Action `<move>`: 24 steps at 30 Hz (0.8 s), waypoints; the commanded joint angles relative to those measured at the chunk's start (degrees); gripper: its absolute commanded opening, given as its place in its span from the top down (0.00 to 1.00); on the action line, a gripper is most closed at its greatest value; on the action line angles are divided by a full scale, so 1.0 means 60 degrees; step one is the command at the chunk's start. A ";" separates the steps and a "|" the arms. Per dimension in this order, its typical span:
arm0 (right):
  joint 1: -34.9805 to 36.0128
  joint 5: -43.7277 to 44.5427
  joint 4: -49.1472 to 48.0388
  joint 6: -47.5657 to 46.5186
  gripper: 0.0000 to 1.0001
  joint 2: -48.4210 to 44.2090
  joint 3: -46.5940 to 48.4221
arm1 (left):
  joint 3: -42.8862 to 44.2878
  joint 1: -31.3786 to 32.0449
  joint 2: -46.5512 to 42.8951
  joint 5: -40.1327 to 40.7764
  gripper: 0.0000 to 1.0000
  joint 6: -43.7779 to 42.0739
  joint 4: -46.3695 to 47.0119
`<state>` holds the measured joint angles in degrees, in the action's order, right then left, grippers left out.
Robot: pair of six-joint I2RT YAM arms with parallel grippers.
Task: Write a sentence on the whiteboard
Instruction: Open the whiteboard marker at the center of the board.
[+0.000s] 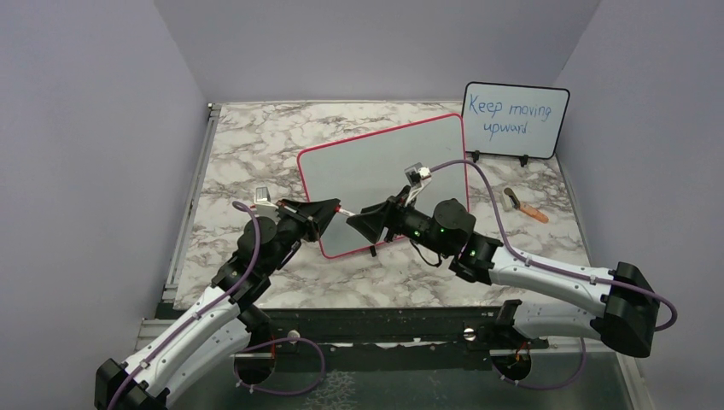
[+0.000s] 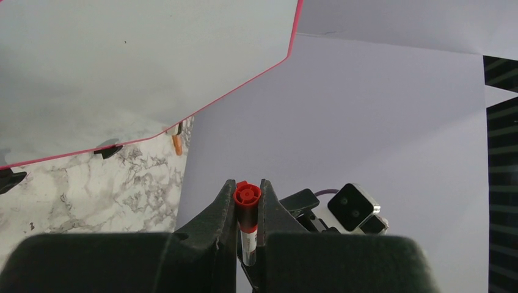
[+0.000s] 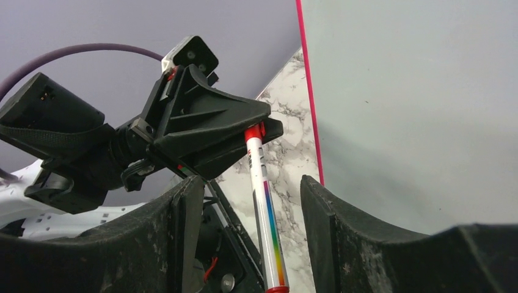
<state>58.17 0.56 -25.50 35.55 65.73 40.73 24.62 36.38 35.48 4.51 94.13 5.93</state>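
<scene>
Clamping the red end of the marker (image 3: 262,201), the left gripper (image 2: 247,183) is closed on it and holds it out toward the right gripper (image 3: 251,183). The right gripper stands open astride the white barrel, neither finger touching it. The whiteboard (image 1: 359,171) stands upright at mid-table just behind both grippers, its face bare of writing. The red end is probably the cap, though the views do not settle this. Hazards: if the right jaws close off-centre, the barrel may twist or slip out of the left grip. A pull along the axis may end in a jerk that drives an arm against the board and tips it on its small feet. A marker regrasped askew would write poorly.
</scene>
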 commanded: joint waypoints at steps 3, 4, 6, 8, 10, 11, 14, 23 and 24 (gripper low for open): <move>0.0017 0.0437 -0.0125 0.0139 0.39 -0.0028 0.0092 | 0.0036 0.0015 -0.0240 0.0368 1.00 0.0437 0.0180; 0.0017 0.0343 -0.0174 0.0152 0.40 -0.0017 0.0110 | 0.0008 0.0008 -0.0257 0.0388 1.00 0.0484 0.0190; 0.0016 0.0230 -0.0157 0.0154 0.42 0.0046 0.0185 | -0.0005 0.0016 -0.0243 0.0416 1.00 0.0536 0.0240; 0.0013 0.0164 -0.0045 0.0138 0.45 0.0133 0.0293 | 0.0058 0.0012 -0.0206 0.0448 1.00 0.0488 0.0241; 0.0016 0.0099 -0.0039 0.0126 0.47 0.0183 0.0323 | 0.0141 0.0014 -0.0128 0.0411 1.00 0.0415 0.0211; 0.0015 0.0089 -0.0073 0.0136 0.49 0.0185 0.0306 | 0.0170 0.0015 -0.0102 0.0398 1.00 0.0397 0.0188; 0.0017 0.0008 -0.0143 0.0131 0.53 0.0183 0.0313 | 0.0170 0.0015 -0.0080 0.0361 1.00 0.0411 0.0183; 0.0015 -0.0043 -0.0173 0.0095 0.66 0.0217 0.0390 | 0.0174 0.0008 -0.0053 0.0361 1.00 0.0434 0.0197; 0.0016 -0.0044 -0.0194 0.0095 0.68 0.0221 0.0389 | 0.0174 0.0011 -0.0049 0.0361 1.00 0.0439 0.0197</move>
<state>58.17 1.13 -25.43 36.16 66.74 40.99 24.62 36.38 35.16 5.67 95.09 6.04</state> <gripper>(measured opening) 0.348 0.094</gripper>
